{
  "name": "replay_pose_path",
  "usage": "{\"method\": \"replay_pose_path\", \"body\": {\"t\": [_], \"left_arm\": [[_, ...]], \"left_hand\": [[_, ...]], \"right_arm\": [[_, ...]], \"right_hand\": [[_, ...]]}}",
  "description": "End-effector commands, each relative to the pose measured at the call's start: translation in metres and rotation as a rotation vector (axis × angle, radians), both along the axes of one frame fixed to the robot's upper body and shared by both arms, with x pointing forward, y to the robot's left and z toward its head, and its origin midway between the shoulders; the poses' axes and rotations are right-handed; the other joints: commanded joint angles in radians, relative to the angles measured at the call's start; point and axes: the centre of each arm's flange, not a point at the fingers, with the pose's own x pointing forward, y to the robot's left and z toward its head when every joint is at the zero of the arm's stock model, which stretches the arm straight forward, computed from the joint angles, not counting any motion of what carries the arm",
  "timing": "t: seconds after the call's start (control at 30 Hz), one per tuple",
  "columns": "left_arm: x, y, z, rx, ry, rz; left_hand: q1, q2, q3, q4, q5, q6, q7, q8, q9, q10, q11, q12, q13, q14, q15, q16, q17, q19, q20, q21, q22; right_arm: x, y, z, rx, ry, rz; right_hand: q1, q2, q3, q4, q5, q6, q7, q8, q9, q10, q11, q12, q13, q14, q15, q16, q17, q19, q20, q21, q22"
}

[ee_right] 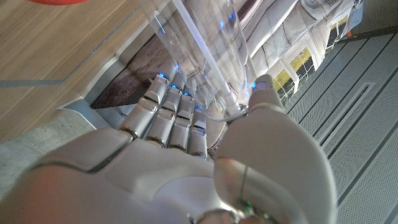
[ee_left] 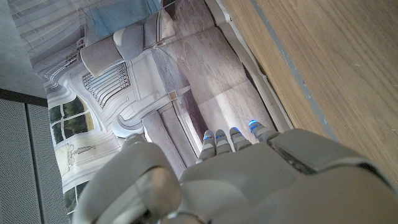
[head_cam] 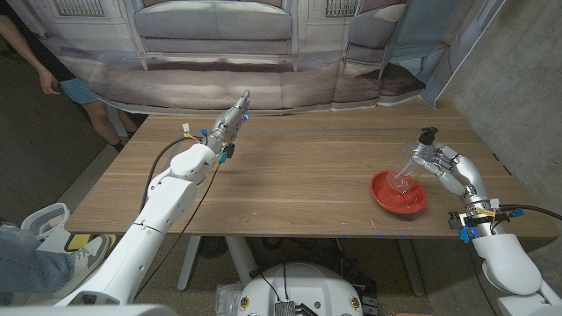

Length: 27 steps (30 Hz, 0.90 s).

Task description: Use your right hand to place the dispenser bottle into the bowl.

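Note:
A clear dispenser bottle [head_cam: 409, 173] with a black pump top leans over the red bowl [head_cam: 384, 197] at the table's right side, its base in the air above the bowl. My right hand [head_cam: 443, 161] grips the bottle near its upper part. In the right wrist view the fingers [ee_right: 171, 118] and the thumb wrap the clear bottle [ee_right: 199, 50], and a sliver of the red bowl [ee_right: 59, 2] shows beyond it. My left hand [head_cam: 230, 118] reaches toward the table's far edge with its fingers straight and holds nothing; the left wrist view shows its back [ee_left: 249, 174].
A printed backdrop [head_cam: 219, 44] of a sofa hangs behind the wooden table [head_cam: 290, 175]. A person [head_cam: 53, 75] stands at the back left, and a shoe [head_cam: 83, 250] shows at the lower left. The bowl lies close to the table's front right edge.

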Motion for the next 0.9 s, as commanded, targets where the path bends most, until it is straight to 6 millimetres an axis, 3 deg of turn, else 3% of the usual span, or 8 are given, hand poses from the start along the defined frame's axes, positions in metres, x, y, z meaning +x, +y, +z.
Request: {"method": "replay_pose_path", "body": {"t": [0.03,0.9], "left_arm": [[-0.008,0.004,-0.006,-0.006,0.002,0.010],[-0.008,0.002,-0.008,-0.007,0.001,-0.002]], "left_hand": [[0.000,0.009,-0.006,0.001,0.001,-0.002,0.000,-0.003,0.004,-0.004,0.001,0.001,0.004,-0.001,0.001,-0.001,0.002,-0.008,0.000,-0.004,0.003],[0.003,0.011,-0.010,0.001,-0.001,-0.002,0.000,-0.003,0.004,-0.003,0.003,0.001,0.004,-0.001,0.002,0.000,0.002,-0.009,0.001,-0.004,0.003]], "right_arm": [[0.014,0.004,-0.008,0.012,0.009,0.000],[0.016,-0.002,-0.029,0.026,0.039,-0.107]], "right_hand": [[0.066,0.079,0.024,0.023,0.003,0.127,-0.114,0.003,0.002,0.075,-0.074,0.006,0.006,0.008,-0.102,0.000,0.003,0.007,-0.094,0.008,0.002],[0.064,0.082,0.025,0.024,0.003,0.132,-0.117,-0.001,0.002,0.078,-0.076,0.005,0.007,0.012,-0.105,-0.001,0.005,0.007,-0.094,0.010,0.003]]}}
